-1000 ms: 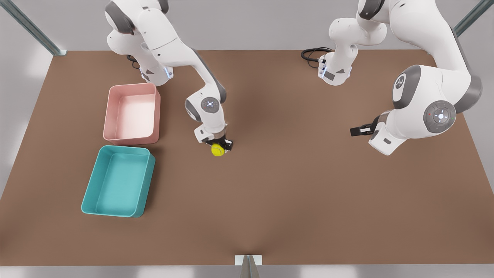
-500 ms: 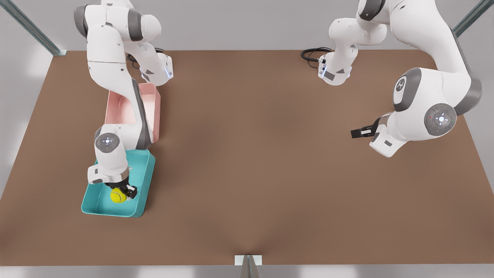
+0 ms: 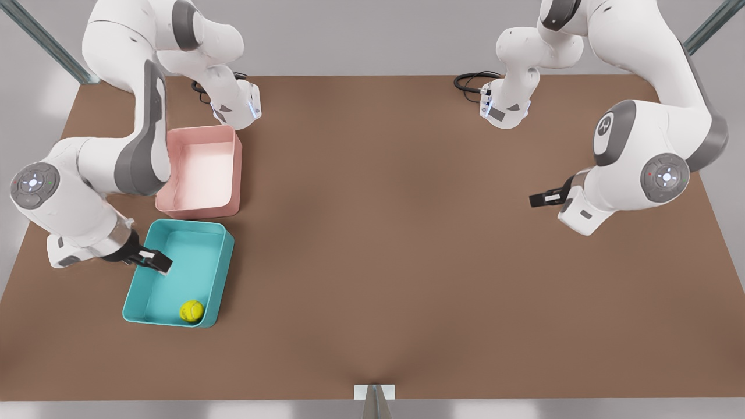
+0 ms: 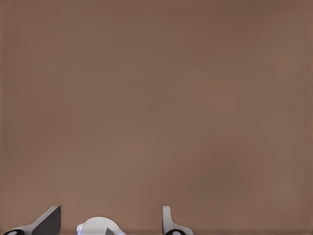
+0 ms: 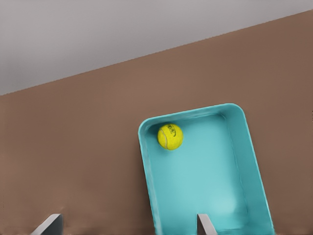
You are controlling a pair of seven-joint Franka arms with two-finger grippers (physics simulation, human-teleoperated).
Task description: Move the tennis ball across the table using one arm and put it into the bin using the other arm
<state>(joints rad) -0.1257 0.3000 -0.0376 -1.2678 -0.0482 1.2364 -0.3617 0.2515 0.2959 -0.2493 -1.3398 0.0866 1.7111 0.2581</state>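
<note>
Now the ball (image 3: 191, 311) sits in the teal bin (image 3: 224, 265), in the corner nearest the camera in the front view.

Nothing is touching the ball. The right gripper (image 3: 152, 260) hangs over the bin's rim on the front view's left, its fingers (image 5: 204, 225) spread wide and holding nothing. From its wrist view you can see the ball (image 5: 170, 136) at the far end of the bin (image 5: 254, 161). A pink tub (image 3: 238, 169) stands just behind the bin. The left gripper (image 3: 542, 198) waits well apart, over the bare brown table (image 3: 407, 233) on the front view's right, fingers (image 4: 168, 223) spread wide and holding nothing too.
</note>
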